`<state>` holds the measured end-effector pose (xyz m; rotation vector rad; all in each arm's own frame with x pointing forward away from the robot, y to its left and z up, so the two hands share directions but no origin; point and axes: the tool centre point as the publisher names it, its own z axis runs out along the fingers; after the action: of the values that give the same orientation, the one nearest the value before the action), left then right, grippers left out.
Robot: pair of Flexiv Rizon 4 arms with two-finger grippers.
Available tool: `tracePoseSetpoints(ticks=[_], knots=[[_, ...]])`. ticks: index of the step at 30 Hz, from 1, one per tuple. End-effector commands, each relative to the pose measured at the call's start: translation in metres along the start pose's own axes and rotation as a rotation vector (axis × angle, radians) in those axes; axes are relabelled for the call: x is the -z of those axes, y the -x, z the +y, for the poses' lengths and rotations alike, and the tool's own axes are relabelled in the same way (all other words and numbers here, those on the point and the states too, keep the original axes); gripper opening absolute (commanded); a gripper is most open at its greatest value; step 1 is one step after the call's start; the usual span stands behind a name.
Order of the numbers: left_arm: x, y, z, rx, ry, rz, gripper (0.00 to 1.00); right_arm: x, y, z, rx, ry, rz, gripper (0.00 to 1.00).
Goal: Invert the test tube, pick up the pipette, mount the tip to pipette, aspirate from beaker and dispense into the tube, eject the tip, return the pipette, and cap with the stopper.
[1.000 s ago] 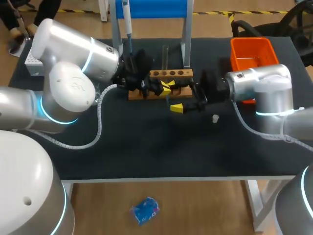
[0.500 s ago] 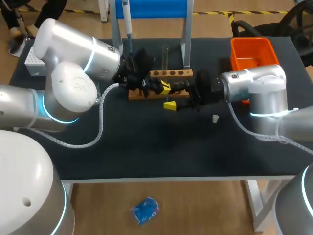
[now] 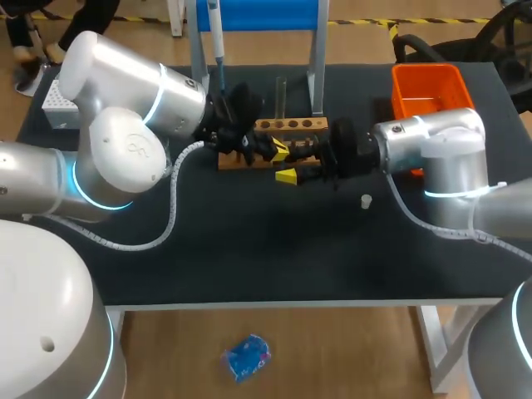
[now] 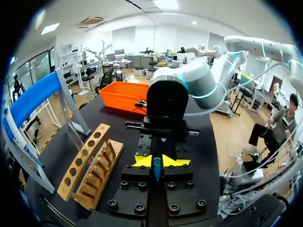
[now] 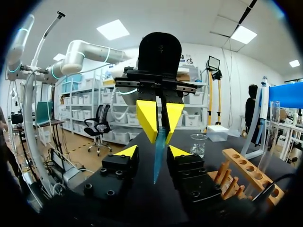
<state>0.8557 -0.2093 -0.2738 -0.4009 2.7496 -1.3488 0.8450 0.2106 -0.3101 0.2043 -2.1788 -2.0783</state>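
The left wrist view shows the left gripper (image 4: 158, 161) closed narrow on a teal tube (image 4: 156, 169), seen end-on between its yellow tips, with the right arm's wrist directly ahead. The right wrist view supplies the side profile: the teal tube is translucent and tapered, hangs from the left gripper's converging fingers, and its lower part sits between the spread fingers of the right gripper (image 5: 152, 152). A gap shows on one side of the tube; contact on the other side cannot be confirmed. The head view does not resolve the tube. It places both grippers tip to tip just in front of the wooden rack (image 3: 289, 125). It shows the pipette (image 3: 214, 29) upright behind the rack and alone shows the small white stopper (image 3: 366, 200) lying apart near the right arm. The beaker (image 5: 199, 143) appears only in the right wrist view, beside the rack. A clear tube (image 4: 72, 135) stands upright in the rack.
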Motion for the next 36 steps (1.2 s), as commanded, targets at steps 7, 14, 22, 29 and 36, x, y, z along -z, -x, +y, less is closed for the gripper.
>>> tracePoseSetpoints(ticks=[7,14,22,29,36], knots=[[-0.002,0.0,0.003,0.015,0.006,-0.002,0.0,0.001,-0.002,0.0,0.002,0.003,-0.003,0.31],[-0.002,0.001,0.004,0.015,0.003,-0.006,0.0,0.002,-0.001,0.0,-0.002,0.004,-0.007,0.0],[-0.004,0.001,0.004,0.014,-0.002,-0.002,0.0,0.002,-0.001,-0.001,-0.008,0.009,-0.007,0.0],[0.016,0.009,-0.016,-0.08,-0.082,-0.14,1.0,0.002,-0.004,-0.001,-0.013,0.004,-0.003,0.0],[0.05,0.032,-0.033,-0.125,-0.137,-0.324,1.0,0.012,-0.015,-0.006,-0.029,-0.006,-0.012,0.0]])
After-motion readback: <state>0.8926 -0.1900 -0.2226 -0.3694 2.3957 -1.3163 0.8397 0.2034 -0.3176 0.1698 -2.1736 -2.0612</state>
